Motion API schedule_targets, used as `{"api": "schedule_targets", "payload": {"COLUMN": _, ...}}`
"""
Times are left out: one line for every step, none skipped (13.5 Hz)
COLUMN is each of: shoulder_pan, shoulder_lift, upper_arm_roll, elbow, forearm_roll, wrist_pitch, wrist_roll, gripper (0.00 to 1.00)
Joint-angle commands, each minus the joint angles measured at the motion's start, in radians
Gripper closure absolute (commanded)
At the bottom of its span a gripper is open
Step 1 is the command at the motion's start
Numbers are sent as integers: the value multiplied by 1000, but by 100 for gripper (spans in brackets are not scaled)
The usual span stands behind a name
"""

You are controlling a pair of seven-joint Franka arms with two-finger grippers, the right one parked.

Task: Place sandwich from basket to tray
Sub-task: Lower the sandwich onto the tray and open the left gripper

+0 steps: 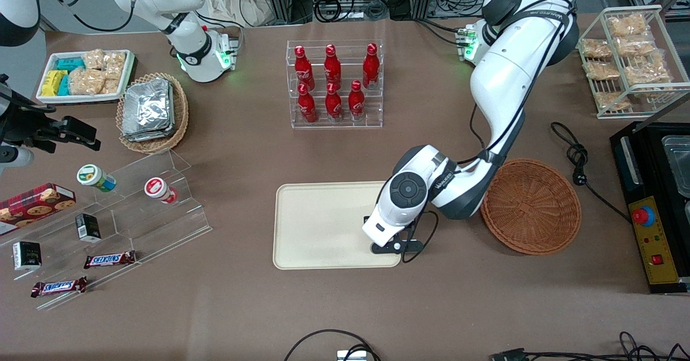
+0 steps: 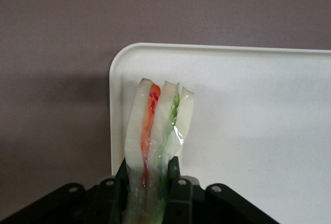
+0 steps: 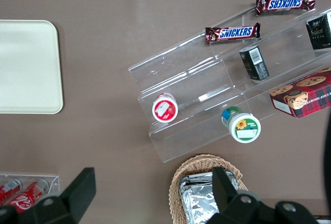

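Front view showed the working arm (image 1: 501, 81) bent down from its base and folded low across the counter (image 1: 242, 307), its wrist lying between the basket (image 1: 531, 206) and the tray (image 1: 323, 225). The tool (image 1: 389, 245) was held over the tray's corner that lay nearer the front camera and toward the working arm's end of the counter, hidden for the most part under the white wrist housing. The reddish-brown woven basket stood just beside the tray, with nothing seen in it.

From the left wrist view, the tool (image 2: 148, 182) was seen pinching the sandwich (image 2: 155, 136) between its two black fingers (image 2: 173, 169), which were pressed against the wedge's outer bread faces. The sandwich was held edge-on, upright between the fingers, over a rounded corner of the tray (image 2: 248, 105) just inside the low rim. Three pale bread slices were seen, with an orange-red filling layer in one gap and a green layer in the other, all under clear, glossy wrap that was creased near the green layer. Whether the sandwich's tip touched the tray surface could not be told.

In the right wrist view, one end of the cream tray (image 3: 28, 66) was seen lying flat on the brown counter.
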Motion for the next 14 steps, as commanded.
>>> {"api": "schedule_targets", "payload": {"shoulder_pan": -1, "shoulder_lift": -17, "upper_arm_roll": 0, "elbow": -4, "forearm_roll": 12, "wrist_pitch": 0, "wrist_roll": -9, "gripper": 10}}
{"api": "schedule_targets", "payload": {"shoulder_pan": -1, "shoulder_lift": -18, "upper_arm_roll": 0, "elbow": -4, "forearm_roll": 13, "wrist_pitch": 0, "wrist_roll": -9, "gripper": 1}}
{"api": "schedule_targets", "payload": {"shoulder_pan": -1, "shoulder_lift": -17, "upper_arm_roll": 0, "elbow": -3, "forearm_roll": 13, "wrist_pitch": 1, "wrist_roll": -10, "gripper": 1}}
{"api": "schedule_targets", "payload": {"shoulder_pan": -1, "shoulder_lift": -18, "upper_arm_roll": 0, "elbow": -3, "forearm_roll": 13, "wrist_pitch": 1, "wrist_roll": -10, "gripper": 1}}
{"api": "schedule_targets", "payload": {"shoulder_pan": -1, "shoulder_lift": -20, "upper_arm_roll": 0, "elbow": -3, "forearm_roll": 13, "wrist_pitch": 1, "wrist_roll": -10, "gripper": 1}}
{"api": "schedule_targets", "payload": {"shoulder_pan": -1, "shoulder_lift": -29, "upper_arm_roll": 0, "elbow": -4, "forearm_roll": 12, "wrist_pitch": 0, "wrist_roll": -17, "gripper": 1}}
{"api": "schedule_targets", "payload": {"shoulder_pan": -1, "shoulder_lift": -31, "upper_arm_roll": 2, "elbow": -9, "forearm_roll": 18, "wrist_pitch": 0, "wrist_roll": -23, "gripper": 0}}
{"api": "schedule_targets", "payload": {"shoulder_pan": -1, "shoulder_lift": -31, "upper_arm_roll": 2, "elbow": -13, "forearm_roll": 13, "wrist_pitch": -5, "wrist_roll": -26, "gripper": 0}}
{"api": "schedule_targets", "payload": {"shoulder_pan": 0, "shoulder_lift": -40, "upper_arm_roll": 2, "elbow": -19, "forearm_roll": 18, "wrist_pitch": -14, "wrist_roll": -24, "gripper": 0}}
{"api": "schedule_targets", "payload": {"shoulder_pan": 0, "shoulder_lift": -61, "upper_arm_roll": 2, "elbow": -38, "forearm_roll": 16, "wrist_pitch": -20, "wrist_roll": -29, "gripper": 0}}
{"api": "schedule_targets", "payload": {"shoulder_pan": 37, "shoulder_lift": -105, "upper_arm_roll": 0, "elbow": -80, "forearm_roll": 7, "wrist_pitch": -52, "wrist_roll": -27, "gripper": 0}}
{"api": "schedule_targets", "payload": {"shoulder_pan": 74, "shoulder_lift": -167, "upper_arm_roll": -12, "elbow": -146, "forearm_roll": 4, "wrist_pitch": -66, "wrist_roll": -27, "gripper": 0}}
{"api": "schedule_targets", "payload": {"shoulder_pan": 109, "shoulder_lift": -231, "upper_arm_roll": -26, "elbow": -210, "forearm_roll": -11, "wrist_pitch": -66, "wrist_roll": -24, "gripper": 0}}
{"api": "schedule_targets", "payload": {"shoulder_pan": 158, "shoulder_lift": -286, "upper_arm_roll": -30, "elbow": -289, "forearm_roll": -43, "wrist_pitch": -52, "wrist_roll": -17, "gripper": 0}}
